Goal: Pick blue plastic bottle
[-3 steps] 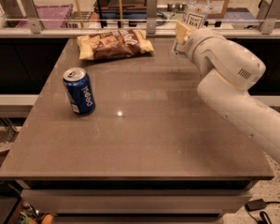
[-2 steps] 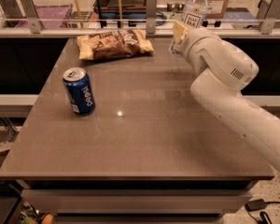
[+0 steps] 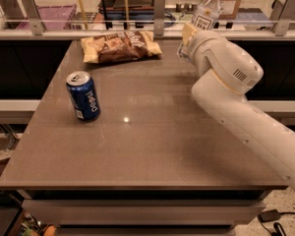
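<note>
The blue plastic bottle (image 3: 205, 11) is a small clear bottle with a white cap and a pale label with dark print. It leans to the right at the far right of the table (image 3: 152, 146). Its lower part is hidden behind my gripper (image 3: 188, 37), which is shut around it at the table's far edge. My white arm reaches in from the lower right and covers most of the gripper.
A blue Pepsi can (image 3: 83, 96) stands upright on the left of the table. A chip bag (image 3: 120, 46) lies at the far middle. A glass rail with metal posts (image 3: 160, 6) runs behind the table's far edge.
My arm and wrist have shifted slightly to the left. The bottle stays in the gripper at nearly the same place.
</note>
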